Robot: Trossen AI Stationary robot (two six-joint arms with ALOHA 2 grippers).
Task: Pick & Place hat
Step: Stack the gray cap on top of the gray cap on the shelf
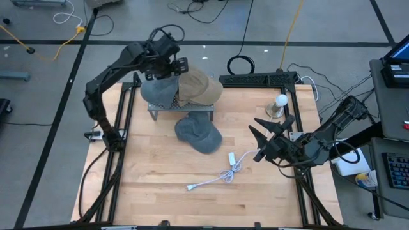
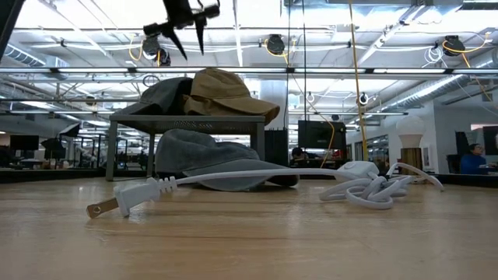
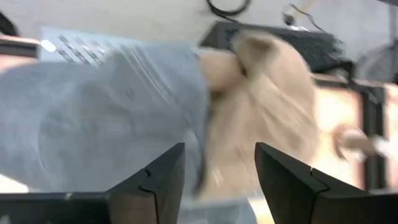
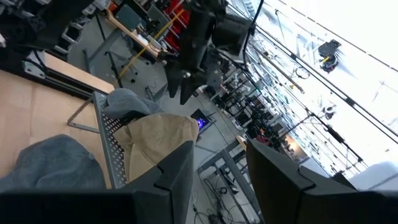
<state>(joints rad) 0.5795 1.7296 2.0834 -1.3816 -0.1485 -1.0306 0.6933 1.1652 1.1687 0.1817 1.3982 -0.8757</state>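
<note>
Item: your left gripper [image 1: 167,69], jaws spread, hung directly above grey cap [image 1: 158,92], upper left; right arm farther.

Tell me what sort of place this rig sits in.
Probably a robotics lab or workshop in an open industrial hall. Cables trail over the taped floor around the wooden table, exposed ceiling beams run overhead, and a laptop sits on a side bench.
</note>
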